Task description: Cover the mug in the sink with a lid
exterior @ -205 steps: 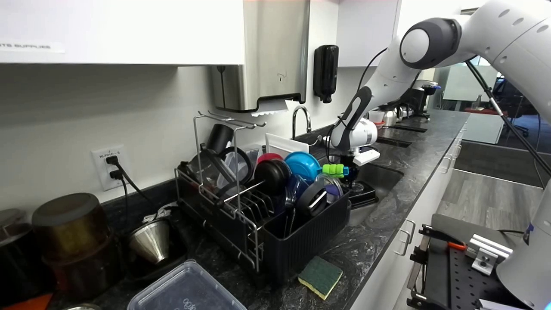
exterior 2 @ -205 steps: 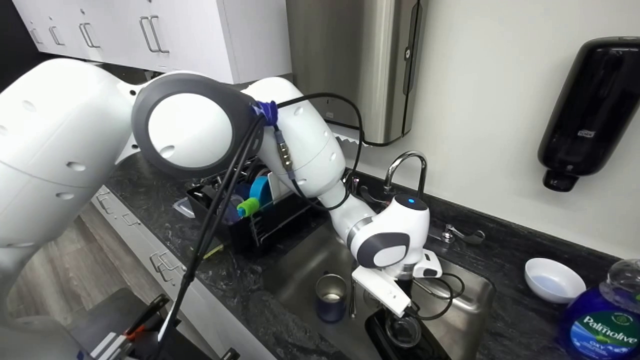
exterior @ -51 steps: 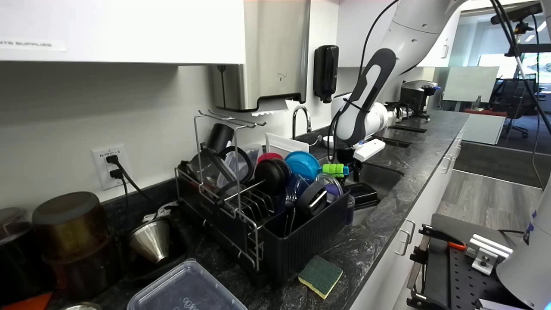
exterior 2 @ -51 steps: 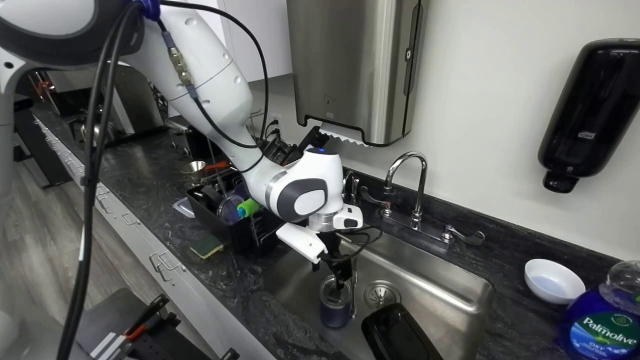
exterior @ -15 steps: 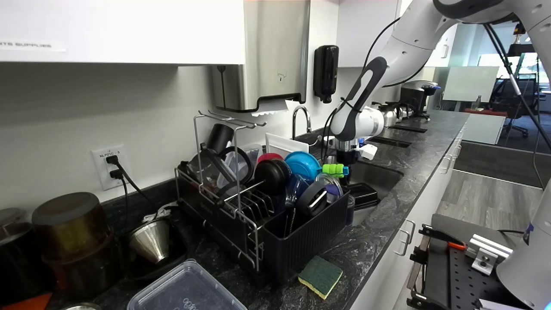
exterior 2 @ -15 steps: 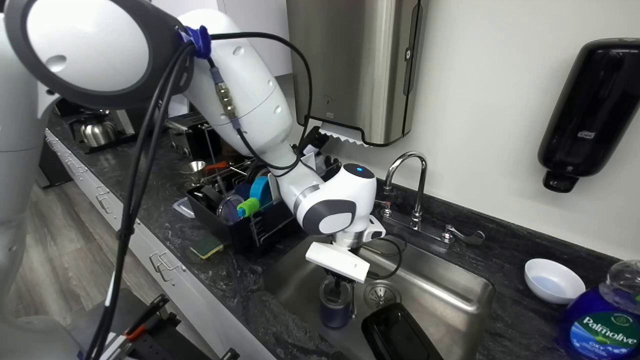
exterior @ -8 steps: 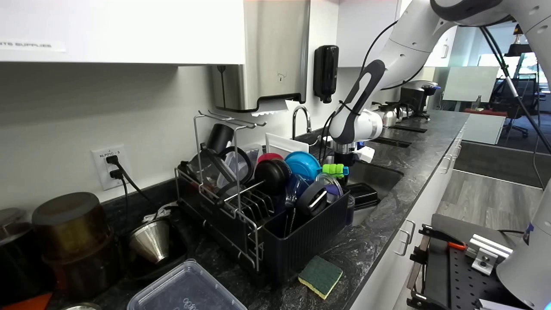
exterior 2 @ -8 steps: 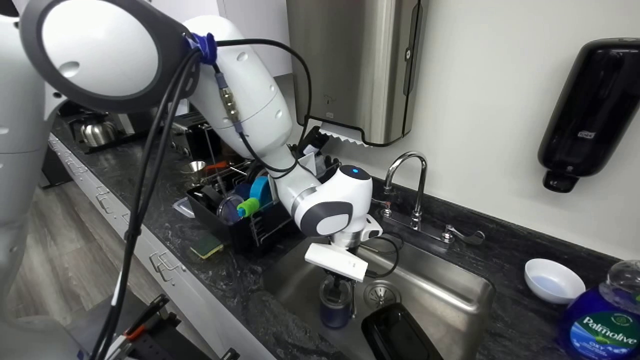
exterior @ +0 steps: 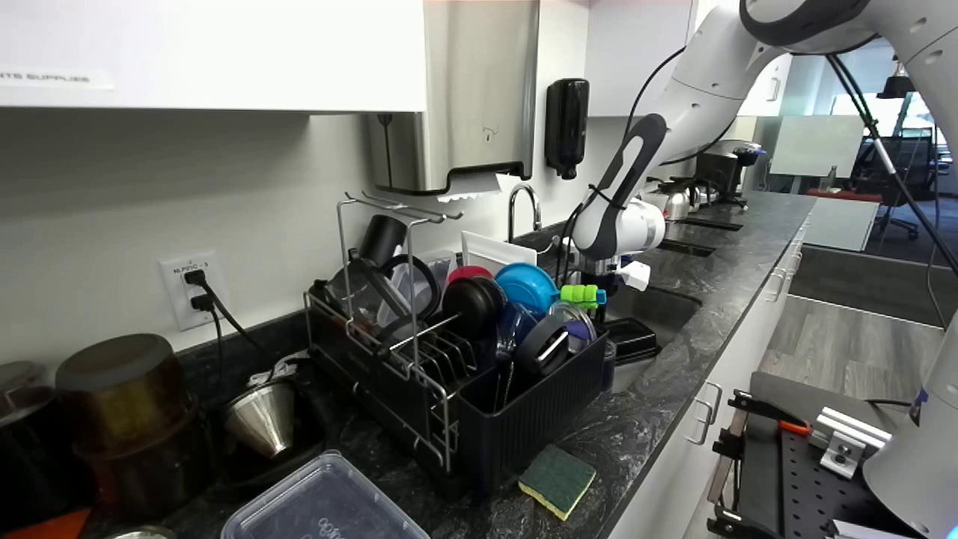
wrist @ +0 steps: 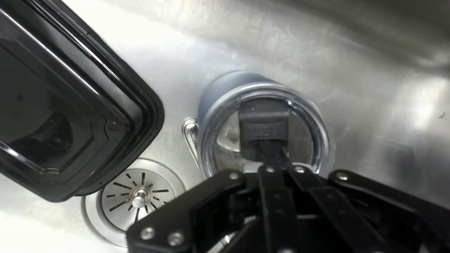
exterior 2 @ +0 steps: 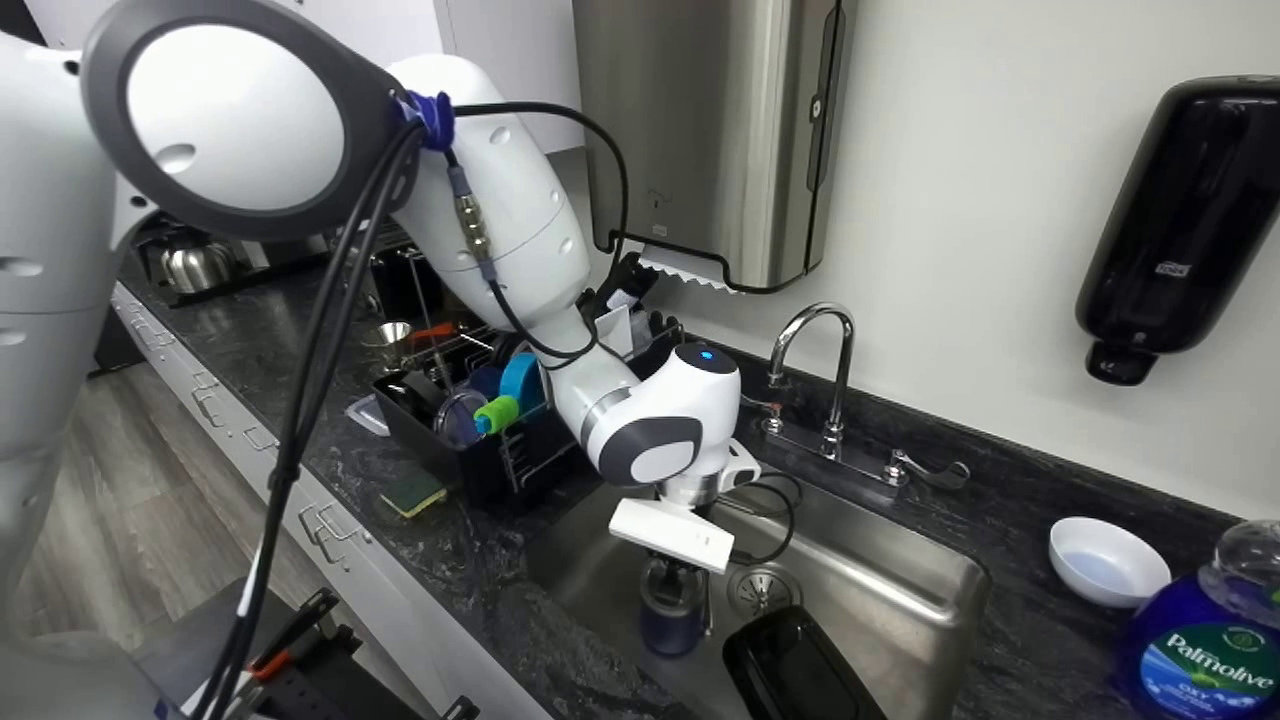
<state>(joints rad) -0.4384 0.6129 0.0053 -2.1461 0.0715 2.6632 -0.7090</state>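
A blue mug (exterior 2: 670, 635) stands upright in the metal sink (exterior 2: 870, 575). The clear lid with a dark tab (wrist: 263, 121) lies across the mug's top in the wrist view, and its rim looks level with the mug (wrist: 228, 86). My gripper (wrist: 271, 151) is shut with nothing held, its fingertips together over the tab's near part. They seem to press on the lid, though the exact contact is blurred. The near side of the lid is hidden behind the gripper. In an exterior view the dish rack covers much of the mug (exterior: 609, 367).
A black container (wrist: 70, 105) lies in the sink beside the drain (wrist: 140, 196). Metal cutlery (wrist: 191, 131) touches or passes close to the mug. The gooseneck tap (exterior 2: 846, 350) rises behind the basin, and a loaded dish rack (exterior: 524, 419) stands alongside.
Since the oldest frames the lid has gone from above the black container onto the mug, and the gripper has let it go. Lately the arm has sunk slightly over it.
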